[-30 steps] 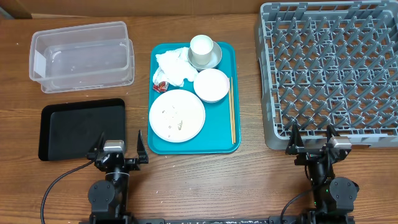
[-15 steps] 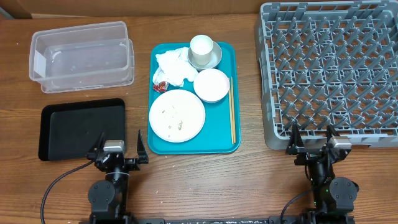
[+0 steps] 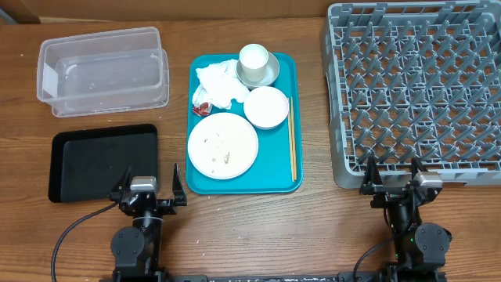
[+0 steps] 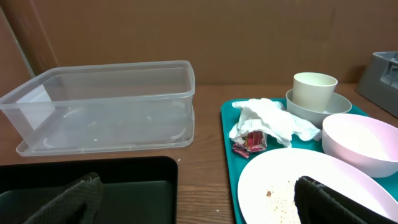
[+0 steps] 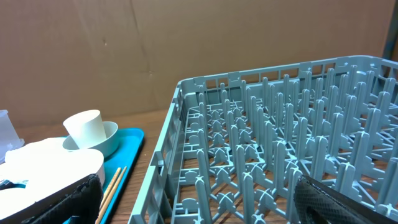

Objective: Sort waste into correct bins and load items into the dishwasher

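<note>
On the teal tray lie a white plate with rice scraps, a white bowl, a pale cup on a saucer, a crumpled napkin, a red-and-white wrapper and wooden chopsticks. The clear tub and black tray are at the left. The grey dish rack is at the right. My left gripper is open and empty near the front edge, between black tray and teal tray. My right gripper is open and empty at the rack's front edge.
The left wrist view shows the tub, napkin, wrapper, cup and plate. The right wrist view shows the rack, chopsticks and cup. A brown cardboard wall stands behind the table.
</note>
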`<state>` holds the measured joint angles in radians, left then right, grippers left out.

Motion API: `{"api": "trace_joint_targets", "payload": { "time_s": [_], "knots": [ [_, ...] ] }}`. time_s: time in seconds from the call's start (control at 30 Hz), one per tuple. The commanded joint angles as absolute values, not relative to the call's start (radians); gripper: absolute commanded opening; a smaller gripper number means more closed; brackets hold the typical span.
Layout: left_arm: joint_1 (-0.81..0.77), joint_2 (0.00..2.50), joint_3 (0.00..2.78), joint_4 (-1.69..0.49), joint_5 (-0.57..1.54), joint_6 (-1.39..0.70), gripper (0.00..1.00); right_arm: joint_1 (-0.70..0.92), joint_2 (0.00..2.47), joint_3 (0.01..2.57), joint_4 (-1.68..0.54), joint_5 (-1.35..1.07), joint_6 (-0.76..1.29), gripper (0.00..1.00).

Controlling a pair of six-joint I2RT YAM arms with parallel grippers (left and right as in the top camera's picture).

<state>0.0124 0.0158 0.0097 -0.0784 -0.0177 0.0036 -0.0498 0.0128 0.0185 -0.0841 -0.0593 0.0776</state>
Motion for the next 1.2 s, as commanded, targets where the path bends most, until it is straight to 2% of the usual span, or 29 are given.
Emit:
{"api": "trace_joint_targets", "payload": {
  "time_s": [0.0, 0.4, 0.6, 0.7, 0.77, 0.83, 1.03, 1.17],
  "knots": [
    [0.006, 0.006, 0.005, -0.077, -0.004, 0.022, 1.0, -0.044, 0.003, 0.008, -0.081, -0.049, 0.078, 1.0],
    [0.006, 0.006, 0.005, -0.041, 0.016, 0.006, 1.0, -0.044, 0.003, 0.008, -0.081, -0.049, 0.078, 1.0],
    [0.006, 0.006, 0.005, 0.019, 0.481, -0.408, 1.0, -0.044, 0.003, 0.008, -0.081, -0.049, 0.078, 1.0],
    [0.006, 0.006, 0.005, 0.089, 0.607, -0.654, 1.0, -0.044, 0.003, 0.008, -0.081, -0.049, 0.078, 1.0],
    [0.006, 0.006, 0.005, 0.142, 0.598, -0.816, 1.0, -0.044, 0.003, 0.008, -0.081, -0.049, 0.078, 1.0],
    [0.006, 0.006, 0.005, 0.212, 0.558, -0.879, 1.0, -0.044, 0.003, 0.008, -0.081, -0.049, 0.078, 1.0],
    [0.006, 0.006, 0.008, 0.465, 0.535, -0.876, 1.0, -0.044, 0.003, 0.008, -0.081, -0.049, 0.078, 1.0],
    [0.006, 0.006, 0.066, 0.437, 0.456, -0.836, 1.0, -0.044, 0.003, 0.008, -0.081, -0.049, 0.078, 1.0]
  ]
}}
